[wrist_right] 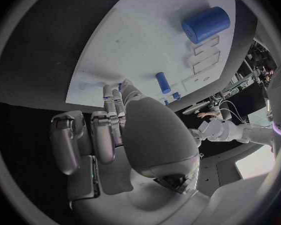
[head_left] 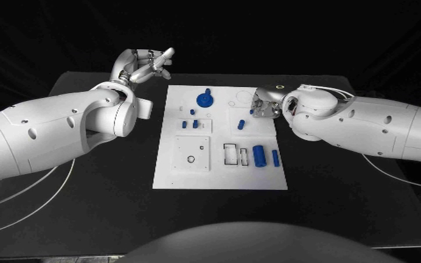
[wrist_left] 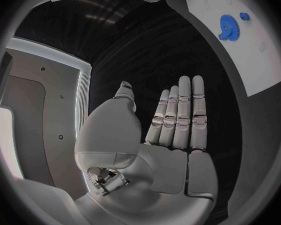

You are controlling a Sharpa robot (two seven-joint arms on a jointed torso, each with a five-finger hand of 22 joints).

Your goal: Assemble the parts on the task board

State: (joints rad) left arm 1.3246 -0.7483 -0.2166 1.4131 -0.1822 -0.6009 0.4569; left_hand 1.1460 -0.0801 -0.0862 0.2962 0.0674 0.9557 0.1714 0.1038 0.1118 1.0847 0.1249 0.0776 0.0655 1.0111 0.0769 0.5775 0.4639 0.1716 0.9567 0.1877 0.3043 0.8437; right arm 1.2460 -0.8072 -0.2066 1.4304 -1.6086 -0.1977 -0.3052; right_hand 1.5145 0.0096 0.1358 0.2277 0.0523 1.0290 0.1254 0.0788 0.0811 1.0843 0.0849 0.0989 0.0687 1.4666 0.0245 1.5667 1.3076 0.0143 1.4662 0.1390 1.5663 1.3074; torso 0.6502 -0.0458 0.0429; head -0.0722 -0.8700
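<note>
Left silver many-fingered hand [head_left: 147, 65] raised over the black table [head_left: 105, 171] beyond the far left corner of the board, well apart from it; in the left wrist view [wrist_left: 168, 120] fingers straight and side by side, thumb apart, nothing held. Empty and spread, then.

Right silver many-fingered hand [head_left: 266, 103] down over the far right part of the white rectangular task board [head_left: 219, 175], fingers pointing toward the board's middle. From the right wrist view [wrist_right: 115, 130], fingers partly curled, tips close above the white surface; something small and blue just visible beyond the fingertips, but whether pinched or merely lying there cannot be told.

Outward across the board: large blue toothed gear [head_left: 205, 99] standing near the far edge, left of the right hand; a smaller blue piece just above it. Short blue pegs [head_left: 194, 124] in a row on the left middle, one small blue peg [head_left: 241, 125] on the right middle. Nearer the robot, thick blue cylinder [head_left: 259, 154] lying beside a slim blue rod [head_left: 275, 157], both near the right edge, next to rectangular cut-outs [head_left: 230, 153]. Square white raised plate [head_left: 191, 153] with a dark ring on the near left part.
</note>
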